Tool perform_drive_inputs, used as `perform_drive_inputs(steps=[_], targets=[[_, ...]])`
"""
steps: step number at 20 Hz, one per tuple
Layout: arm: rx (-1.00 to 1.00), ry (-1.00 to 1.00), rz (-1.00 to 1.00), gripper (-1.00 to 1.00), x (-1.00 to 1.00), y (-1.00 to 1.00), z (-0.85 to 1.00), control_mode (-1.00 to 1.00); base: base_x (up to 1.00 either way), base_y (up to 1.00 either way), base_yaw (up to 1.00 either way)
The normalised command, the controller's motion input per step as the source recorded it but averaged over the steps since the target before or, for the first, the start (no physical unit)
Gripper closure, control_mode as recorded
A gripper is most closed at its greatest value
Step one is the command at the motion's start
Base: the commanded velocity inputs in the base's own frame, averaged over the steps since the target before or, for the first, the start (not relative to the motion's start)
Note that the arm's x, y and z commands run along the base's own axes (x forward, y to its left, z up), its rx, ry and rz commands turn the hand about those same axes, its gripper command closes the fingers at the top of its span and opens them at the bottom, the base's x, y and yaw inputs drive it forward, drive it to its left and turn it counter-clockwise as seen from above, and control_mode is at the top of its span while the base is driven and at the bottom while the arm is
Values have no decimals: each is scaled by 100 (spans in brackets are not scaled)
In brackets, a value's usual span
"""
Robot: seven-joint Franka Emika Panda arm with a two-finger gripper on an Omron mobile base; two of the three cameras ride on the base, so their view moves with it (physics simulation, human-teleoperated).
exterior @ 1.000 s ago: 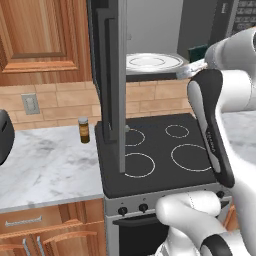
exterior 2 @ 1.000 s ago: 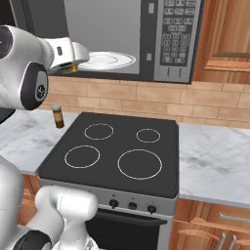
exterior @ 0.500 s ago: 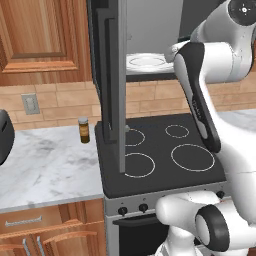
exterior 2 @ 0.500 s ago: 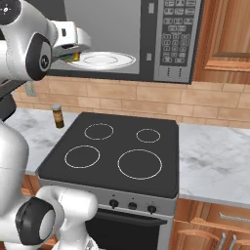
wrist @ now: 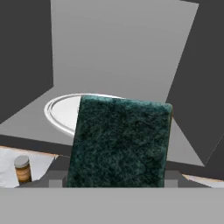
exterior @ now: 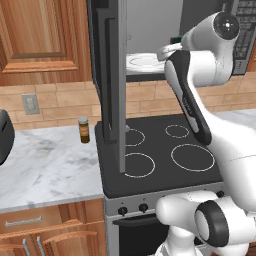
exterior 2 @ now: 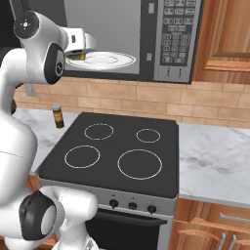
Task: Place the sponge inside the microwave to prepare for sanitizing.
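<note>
Both fingertips (wrist: 56, 178) lie half-hidden beside the sponge (wrist: 119, 142) clamped between them.

Sponge (wrist: 120, 142) underside — fingertips behind it

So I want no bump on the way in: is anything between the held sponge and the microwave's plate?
Nothing visible blocks it. The microwave door is swung open, and in the hand view the sponge in the end effector faces the bare grey cavity, with the white round plate just ahead and nothing on it.
</note>
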Motion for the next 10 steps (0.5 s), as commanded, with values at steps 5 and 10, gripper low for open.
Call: perform_drive_inputs(steps=[5,10], targets=[[0,32,-1,100,71,23,0,-100,0,0,0],[0,13,0,100,69,6,0,-100,0,0,0]])
